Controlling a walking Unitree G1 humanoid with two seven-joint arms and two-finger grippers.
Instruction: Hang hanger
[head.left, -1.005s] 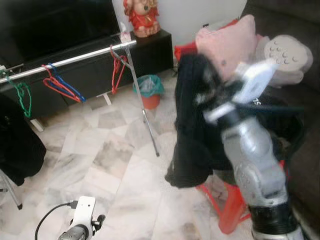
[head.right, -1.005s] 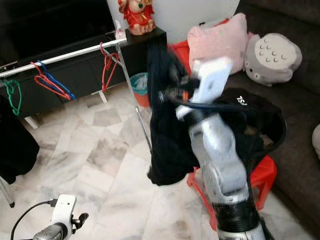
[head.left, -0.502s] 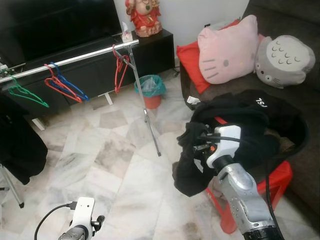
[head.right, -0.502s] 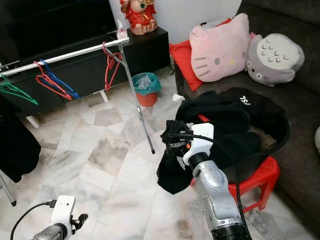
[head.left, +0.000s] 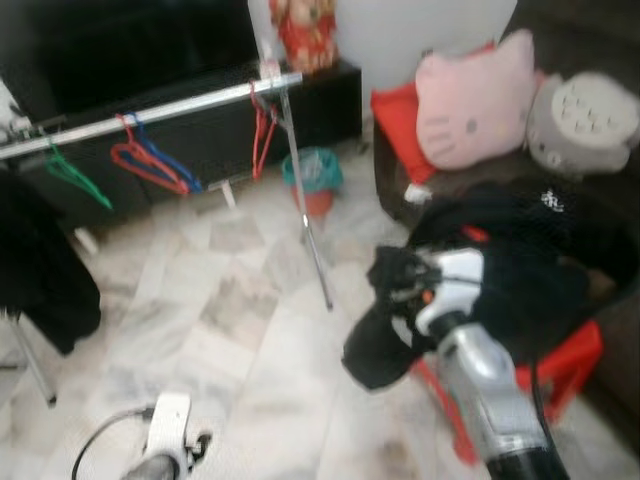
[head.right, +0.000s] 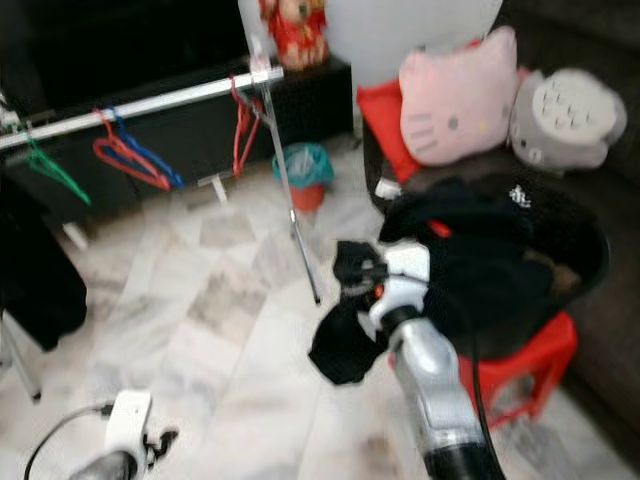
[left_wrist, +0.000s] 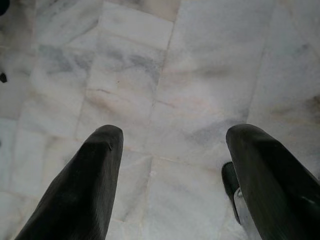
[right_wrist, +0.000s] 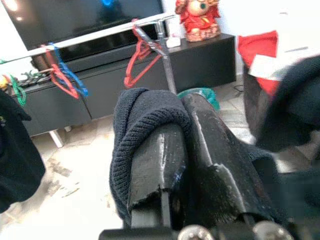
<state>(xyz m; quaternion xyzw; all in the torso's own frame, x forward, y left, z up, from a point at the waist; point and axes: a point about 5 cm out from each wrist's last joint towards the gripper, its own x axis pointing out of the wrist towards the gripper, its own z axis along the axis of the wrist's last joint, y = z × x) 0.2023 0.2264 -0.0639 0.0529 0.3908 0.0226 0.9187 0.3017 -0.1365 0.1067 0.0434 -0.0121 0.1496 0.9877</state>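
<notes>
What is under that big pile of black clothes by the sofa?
The black clothes fill a black basket standing on a red stool. The right gripper is shut on a black garment hanging off the pile. The basket's bottom is covered.

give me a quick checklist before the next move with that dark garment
1. Right gripper jaws shut on the dark garment: ok.
2. Garment clear of the floor: ok.
3. Free hangers on the rail, red hanger at its end: ok.
4. Garment on a hanger: not ok.
5. Left gripper open over bare marble floor: ok.
6. Rest of the clothes in the black tub: ok.
</notes>
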